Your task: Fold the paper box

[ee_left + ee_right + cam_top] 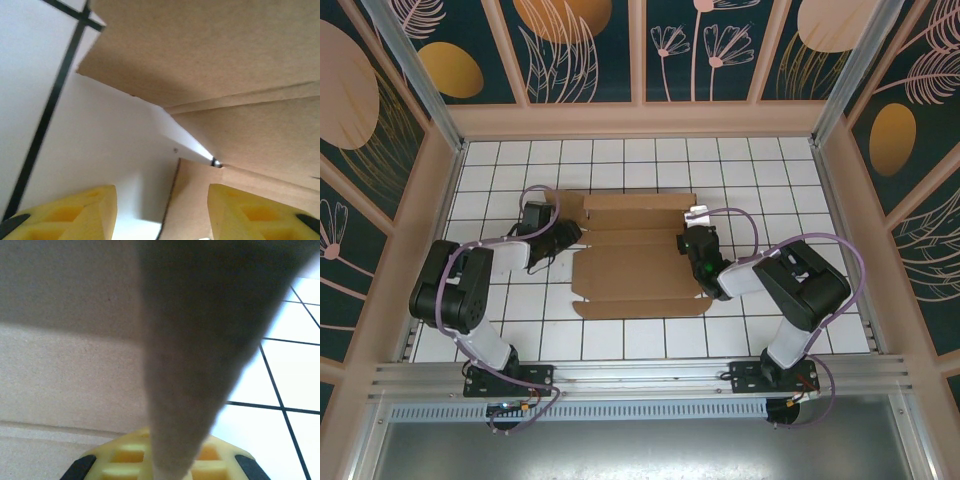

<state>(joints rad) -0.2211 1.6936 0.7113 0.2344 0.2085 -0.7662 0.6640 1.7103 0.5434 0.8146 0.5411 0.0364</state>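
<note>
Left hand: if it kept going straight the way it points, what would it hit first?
Probably the paper box: its brown cardboard lies ahead of the open left hand; depth is unclear.

Left of the paper box (635, 270), your left arm (455, 285) has bulky glossy black joints, a white link and a black base plate. Your right arm (800, 285), right of the box, is built the same. A lilac cable (535, 195) loops along each arm. Beside the box's right edge, a green light (703, 252) glows on the black wrist. Your left gripper (160, 192) and right gripper (167, 445) carry yellow fingers (75, 215) moulded with hollow cells and trimmed in black.
</note>
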